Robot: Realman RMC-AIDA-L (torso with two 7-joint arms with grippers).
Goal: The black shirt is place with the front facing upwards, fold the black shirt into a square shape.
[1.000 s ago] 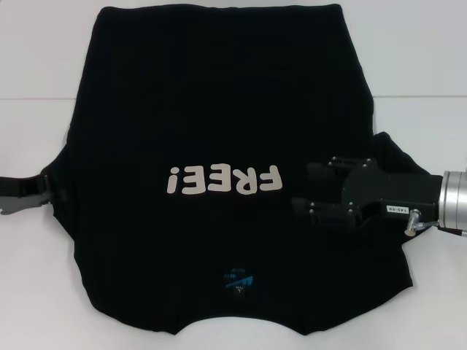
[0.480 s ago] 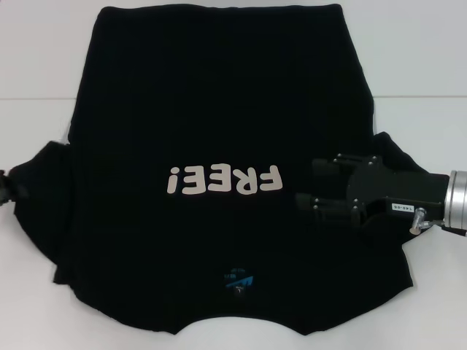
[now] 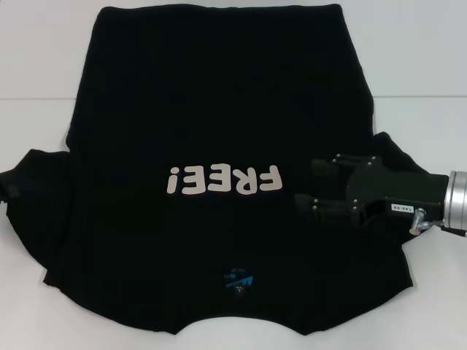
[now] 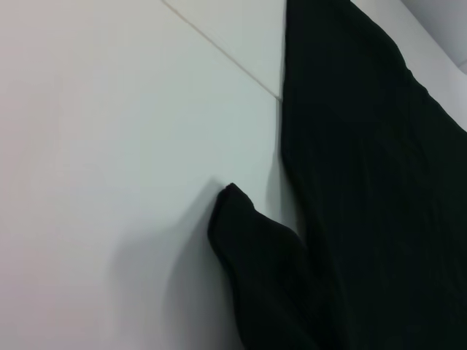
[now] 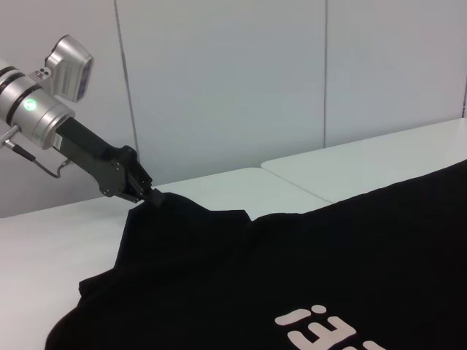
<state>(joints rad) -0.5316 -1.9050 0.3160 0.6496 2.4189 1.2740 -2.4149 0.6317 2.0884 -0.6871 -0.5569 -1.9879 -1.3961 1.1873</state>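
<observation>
The left tool is pinched shut on the tip of the left sleeve, holding it a little off the table, out at the shirt's left edge. From this tool the body of the shirt lies inward, toward the robot's right, so I judge that a fold of this sleeve would carry it that way, across the chest.

The right tool lies low over the shirt's right side, just inside the right sleeve, with its fingers apart and pointing toward the lettering. It appears to grip nothing.

The shirt is spread on the table front up. Its long axis runs away from the robot, with the collar and blue label nearest and the hem farthest. Each arm is nearer its own sleeve. The body is not yet folded.
</observation>
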